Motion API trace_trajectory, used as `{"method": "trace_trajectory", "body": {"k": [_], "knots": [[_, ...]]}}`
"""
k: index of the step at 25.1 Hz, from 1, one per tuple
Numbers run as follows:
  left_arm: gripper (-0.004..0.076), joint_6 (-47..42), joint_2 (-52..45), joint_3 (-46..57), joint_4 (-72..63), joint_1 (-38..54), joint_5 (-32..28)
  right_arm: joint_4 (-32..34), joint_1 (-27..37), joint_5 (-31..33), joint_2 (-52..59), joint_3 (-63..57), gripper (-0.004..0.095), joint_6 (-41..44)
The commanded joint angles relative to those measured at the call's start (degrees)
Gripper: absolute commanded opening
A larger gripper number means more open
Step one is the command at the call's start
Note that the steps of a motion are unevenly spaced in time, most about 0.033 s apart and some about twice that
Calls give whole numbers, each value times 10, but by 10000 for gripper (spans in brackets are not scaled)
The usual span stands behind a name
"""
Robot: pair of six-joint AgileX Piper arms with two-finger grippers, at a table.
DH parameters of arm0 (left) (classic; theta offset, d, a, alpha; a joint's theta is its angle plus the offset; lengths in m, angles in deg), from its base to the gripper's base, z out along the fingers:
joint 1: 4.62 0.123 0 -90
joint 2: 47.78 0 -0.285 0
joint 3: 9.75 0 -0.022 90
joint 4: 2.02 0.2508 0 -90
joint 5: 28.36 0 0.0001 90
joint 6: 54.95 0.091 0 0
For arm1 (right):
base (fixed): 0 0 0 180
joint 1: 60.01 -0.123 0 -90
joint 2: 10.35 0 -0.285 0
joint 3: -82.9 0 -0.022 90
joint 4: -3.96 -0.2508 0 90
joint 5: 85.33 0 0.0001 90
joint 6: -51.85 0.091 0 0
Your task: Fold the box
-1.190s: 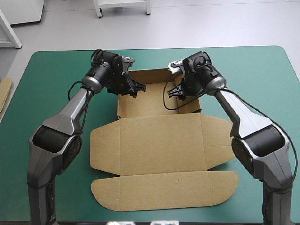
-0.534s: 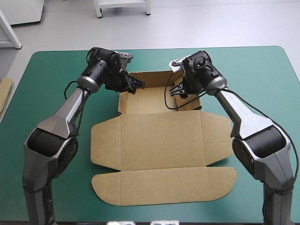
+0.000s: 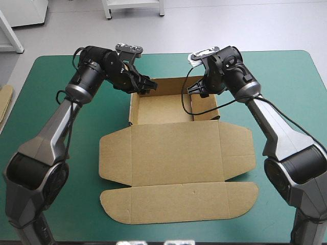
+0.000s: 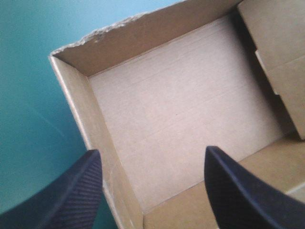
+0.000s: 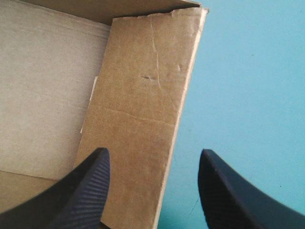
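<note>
The box point(image 3: 173, 148) lies on the middle of the table point(image 3: 286, 76), brown on the teal-green cover; its far part stands as an open tray with walls raised, and its lid lies flat toward the near edge, a rounded flap at each side and a long strip with rounded ends nearest me; my left gripper point(image 3: 146, 87) hangs over the tray's far left corner, and my right gripper point(image 3: 195, 91) hangs over the tray's far right corner, the two well apart with the tray's back wall between them; my left fingers point(image 4: 66, 195) are spread wide and pinch nothing; in the left wrist view one of them is over the cover just outside the tray's left wall, the other over the tray's inside near the fold where the lid begins, so the wall runs between them; whether they touch the board I cannot tell; my right fingers point(image 5: 76, 191) are part open and hold nothing; in the right wrist view one is over the tray's inside, the other over the bare cover, and the right wall panel, with a thin crease across its face, lies between them; an edge of more board point(image 3: 5, 102) shows at the table's left edge.
</note>
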Motion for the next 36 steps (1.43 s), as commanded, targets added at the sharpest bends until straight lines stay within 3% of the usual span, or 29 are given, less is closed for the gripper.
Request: {"method": "trace_trajectory", "body": {"k": [1, 8, 20, 27, 36], "knots": [[437, 12, -93, 50, -20, -5, -49, 12, -1, -2, 48, 18, 483, -11], [437, 24, -321, 376, -43, -5, -238, -7, -1, -2, 87, 16, 483, -29], [437, 32, -672, 710, -58, -5, -405, -37, -1, -6, 220, -27, 482, -42], [437, 32, -784, 776, -58, -5, -401, -52, -1, -54, 292, -118, 482, -36], [437, 32, -805, 815, -58, -5, -403, -31, -1, -113, 279, -158, 482, -34]]}}
